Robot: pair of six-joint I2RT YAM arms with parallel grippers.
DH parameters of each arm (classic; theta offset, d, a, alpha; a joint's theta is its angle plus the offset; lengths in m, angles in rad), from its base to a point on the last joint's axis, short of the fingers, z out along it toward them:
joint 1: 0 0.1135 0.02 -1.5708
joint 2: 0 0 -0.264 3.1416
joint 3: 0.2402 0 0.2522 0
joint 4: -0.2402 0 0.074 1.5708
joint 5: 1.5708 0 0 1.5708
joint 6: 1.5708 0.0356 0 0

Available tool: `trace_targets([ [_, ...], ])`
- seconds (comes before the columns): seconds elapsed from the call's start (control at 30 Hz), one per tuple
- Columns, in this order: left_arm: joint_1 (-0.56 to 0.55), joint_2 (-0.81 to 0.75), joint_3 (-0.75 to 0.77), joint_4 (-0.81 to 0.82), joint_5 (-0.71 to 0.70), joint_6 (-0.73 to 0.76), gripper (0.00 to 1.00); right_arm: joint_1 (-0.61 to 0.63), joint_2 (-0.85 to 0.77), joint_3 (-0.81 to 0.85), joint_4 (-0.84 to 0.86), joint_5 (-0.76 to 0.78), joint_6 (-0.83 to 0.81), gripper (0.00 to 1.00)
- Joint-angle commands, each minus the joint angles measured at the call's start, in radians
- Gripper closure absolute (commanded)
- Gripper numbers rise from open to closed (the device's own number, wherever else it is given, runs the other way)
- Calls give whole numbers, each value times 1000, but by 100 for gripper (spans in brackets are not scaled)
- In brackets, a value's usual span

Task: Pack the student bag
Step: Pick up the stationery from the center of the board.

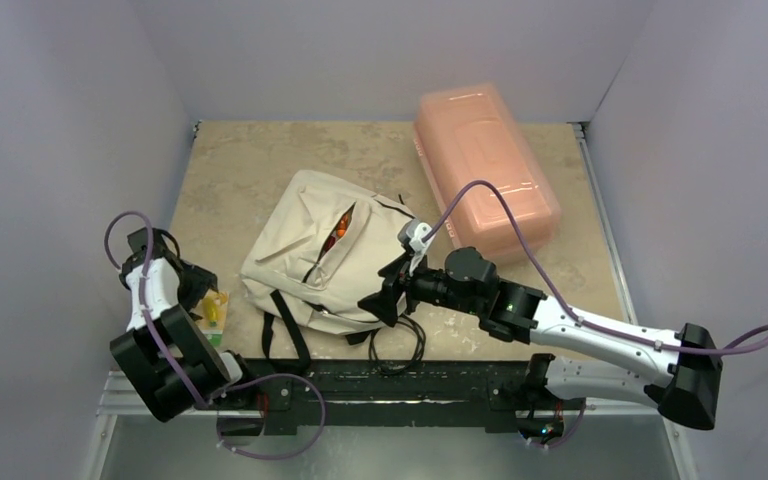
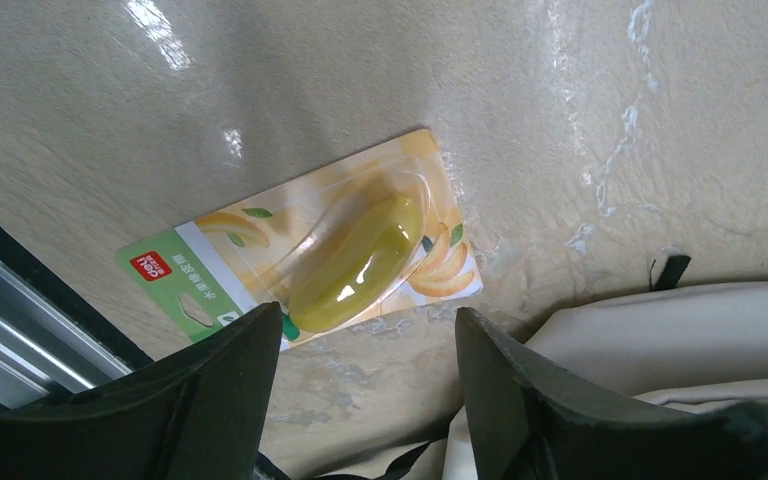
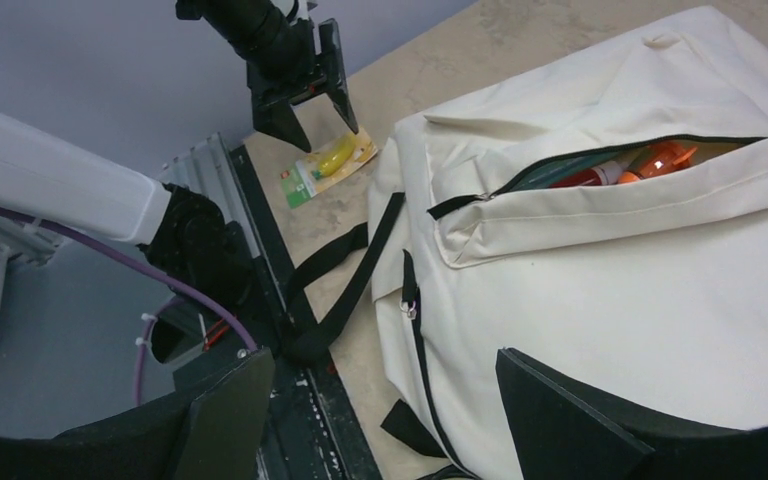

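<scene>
The student bag (image 1: 305,262), a cream backpack with black straps, lies flat in the middle of the table. Its front pocket zipper (image 3: 600,165) is open, with orange and red items (image 3: 660,158) showing inside. My right gripper (image 3: 382,355) is open, hovering over the bag's near edge by a side zipper pull (image 3: 410,308), holding nothing. A yellow banana-shaped item on a blister card (image 2: 350,262) lies on the table left of the bag (image 2: 680,340). My left gripper (image 2: 365,312) hangs open just above the card, apart from it.
A translucent pink plastic box (image 1: 485,170) lies at the back right of the table. Black bag straps (image 3: 345,290) trail toward the dark metal rail (image 1: 390,385) at the table's near edge. Grey walls enclose the table on three sides.
</scene>
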Motion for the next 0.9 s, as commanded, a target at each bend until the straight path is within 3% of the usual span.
trace_targets([
  [0.0,-12,9,-16,58,-43,13,40,3,-30,-8,40,51,-32,14],
  [0.37,-114,69,-59,56,-134,-78,60,17,-29,3,24,65,-39,14],
  [0.6,-125,104,-14,45,-138,-53,86,13,-12,18,6,84,-44,15],
  [0.7,-124,50,17,-29,-220,-52,100,-5,-4,21,-2,84,-40,15],
  [0.87,-151,-199,78,-85,-185,-73,100,-50,28,32,6,40,-2,14],
])
